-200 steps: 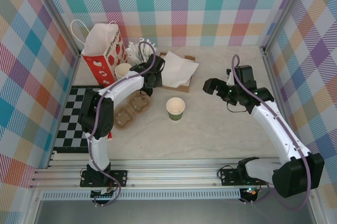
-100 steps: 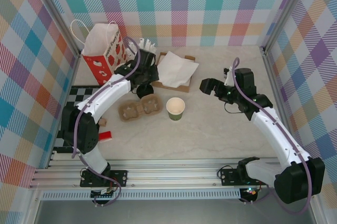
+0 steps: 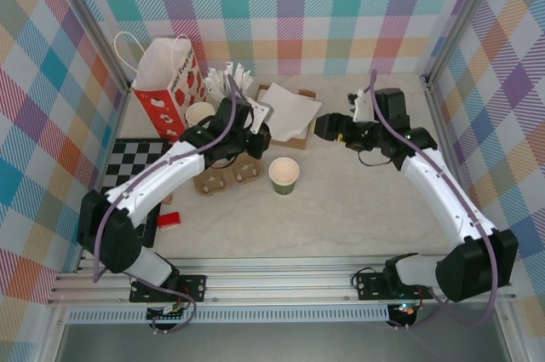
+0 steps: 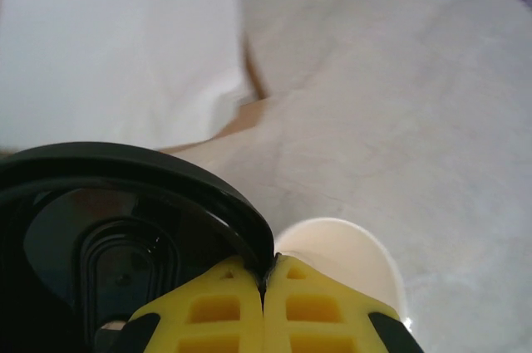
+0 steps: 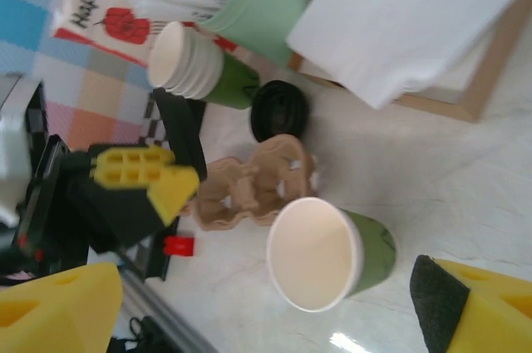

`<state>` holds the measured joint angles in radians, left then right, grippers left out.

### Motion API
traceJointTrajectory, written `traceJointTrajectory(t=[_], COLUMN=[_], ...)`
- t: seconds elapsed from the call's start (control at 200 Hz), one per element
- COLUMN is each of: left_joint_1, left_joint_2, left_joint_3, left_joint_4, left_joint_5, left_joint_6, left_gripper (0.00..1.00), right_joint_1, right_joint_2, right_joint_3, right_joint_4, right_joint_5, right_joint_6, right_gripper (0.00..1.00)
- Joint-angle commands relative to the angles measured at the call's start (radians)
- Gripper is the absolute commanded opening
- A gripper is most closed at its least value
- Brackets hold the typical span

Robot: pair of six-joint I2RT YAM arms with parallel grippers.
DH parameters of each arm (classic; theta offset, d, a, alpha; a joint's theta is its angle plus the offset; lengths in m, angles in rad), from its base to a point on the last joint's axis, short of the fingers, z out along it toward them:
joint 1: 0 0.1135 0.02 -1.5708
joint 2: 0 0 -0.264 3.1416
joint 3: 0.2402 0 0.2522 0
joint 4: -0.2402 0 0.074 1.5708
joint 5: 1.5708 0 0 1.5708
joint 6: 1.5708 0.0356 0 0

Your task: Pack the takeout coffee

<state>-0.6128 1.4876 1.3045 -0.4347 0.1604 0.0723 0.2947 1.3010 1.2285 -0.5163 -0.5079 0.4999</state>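
Centrally on the table (image 3: 341,217), the takeout coffee cup (image 3: 283,175) is seen as a small green paper cup with a cream inside and a pale rolled rim, its mouth uncovered. It is stood just right of the cardboard carrier (image 3: 232,176), on the near side of the white napkin (image 3: 288,111).

Compared with a second ago, the left arm has been stretched further across the table, with its elbow swung out to the left. The left gripper (image 4: 264,286) has been carried from beside the stack of cups (image 3: 200,113) to a spot nearer the cup. The right gripper (image 3: 328,129) has been brought leftwards to the napkin's corner. The cup itself has not been shifted.

The left gripper's fingertips are pressed together, and the rim of a black lid (image 4: 108,228) is caught at their seam, the disc spreading left beneath one finger. The right gripper's fingers are spread wide, and nothing is held between them.

The cup is upright: its long axis is vertical, its base on the table and its mouth pointed straight up. In the left wrist view its rim is found just beyond the closed fingertips, to the right of the lid.
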Motion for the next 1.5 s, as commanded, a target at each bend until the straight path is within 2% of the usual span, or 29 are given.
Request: traceJointTrajectory(t=[0.0,0.14,0.245,0.4,0.53,0.735,0.79,1.035,1.15,1.495], left_joint_1=[-0.022,-0.057,-0.059,-0.061,-0.062,-0.066,-0.067,-0.068,-0.071,-0.088], left_joint_2=[-0.042,-0.068,-0.063,-0.051,-0.029,-0.009,-0.006,0.006,0.02,0.049], left_joint_3=[-0.04,-0.088,-0.076,-0.059,-0.033,0.003,0.007,0.028,0.046,0.096], left_joint_4=[0.029,0.057,0.048,0.038,0.01,-0.022,-0.02,-0.04,-0.073,-0.115], left_joint_5=[0.098,0.113,0.139,0.21,0.248,0.28,0.273,0.248,0.227,0.197], left_joint_6=[0.318,0.505,0.59,0.67,0.679,0.672,0.671,0.662,0.664,0.64], left_gripper=[0.0,0.0,0.0,0.0,0.0,0.0,0.0,0.0,0.0,0.0], right_joint_1=[0.002,0.028,0.037,0.072,0.104,0.156,0.165,0.197,0.205,0.236], right_joint_2=[0.044,0.091,0.112,0.152,0.18,0.226,0.244,0.276,0.275,0.293], right_joint_3=[0.074,0.146,0.159,0.192,0.189,0.211,0.223,0.256,0.264,0.293], right_joint_4=[-0.086,-0.136,-0.126,-0.157,-0.119,-0.094,-0.102,-0.15,-0.166,-0.217], right_joint_5=[-0.142,-0.146,-0.176,-0.189,-0.194,-0.156,-0.113,0.058,0.08,0.151], right_joint_6=[0.026,0.02,0.038,0.029,0.022,-0.053,-0.05,-0.05,-0.062,-0.086], right_gripper=[0.87,0.82,0.76,0.73,0.66,0.64,0.64,0.49,0.4,0.24])
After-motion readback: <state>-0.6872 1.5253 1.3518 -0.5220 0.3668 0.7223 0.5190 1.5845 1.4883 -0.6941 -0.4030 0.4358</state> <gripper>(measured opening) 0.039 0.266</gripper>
